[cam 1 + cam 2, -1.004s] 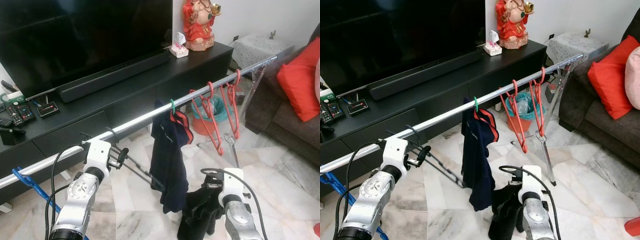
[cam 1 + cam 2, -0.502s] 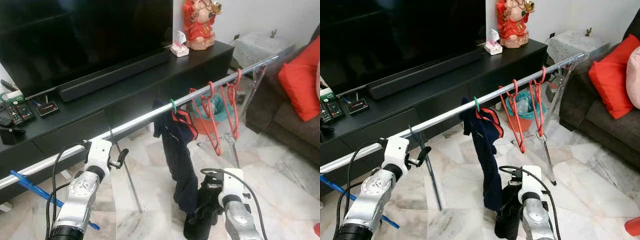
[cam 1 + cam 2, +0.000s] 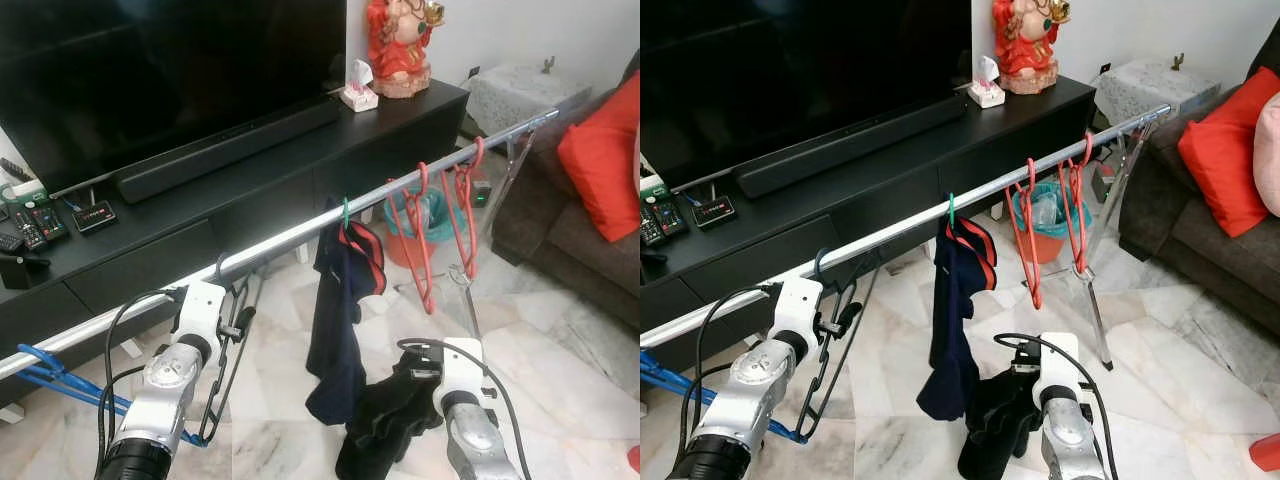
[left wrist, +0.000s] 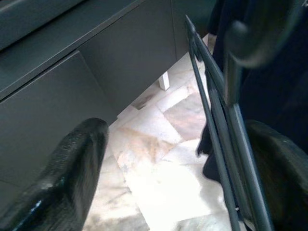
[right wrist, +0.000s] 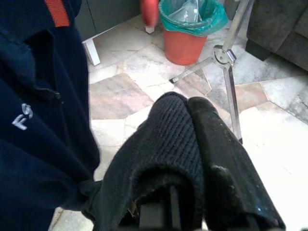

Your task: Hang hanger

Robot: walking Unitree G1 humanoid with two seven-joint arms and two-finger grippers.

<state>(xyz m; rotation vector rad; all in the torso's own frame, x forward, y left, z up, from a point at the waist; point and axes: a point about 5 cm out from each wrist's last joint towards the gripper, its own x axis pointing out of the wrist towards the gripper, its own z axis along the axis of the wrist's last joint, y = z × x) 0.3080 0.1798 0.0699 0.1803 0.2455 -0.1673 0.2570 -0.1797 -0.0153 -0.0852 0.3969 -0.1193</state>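
The black wire hanger [image 3: 836, 345] hangs by its hook over the silver rail [image 3: 910, 228] of the clothes rack, near the rail's left end and just in front of the black TV console [image 3: 250, 190], so that the hanging itself appears done. The left pincer [image 3: 845, 318] sits against the hanger's upper frame; in the left wrist view its two fingers [image 4: 67, 168] stand well apart with the wire running between them beside one finger, no clamp on it, which reads as a release, though I cannot rule out light contact. Further along the rail a navy polo shirt [image 3: 335, 320] hangs on a green-hooked hanger, and beyond it several red hangers [image 3: 425, 235] hang empty, well apart from the black one. The right pincer [image 3: 425, 385] is low, to the right of the shirt's lower part, closed on a black knitted garment [image 5: 154, 159] that drapes from it towards the marble floor [image 3: 560, 340]; judged, this is kept ready for a later hanging. The main risk is the left fingers catching the wire on withdrawal and unhooking it.
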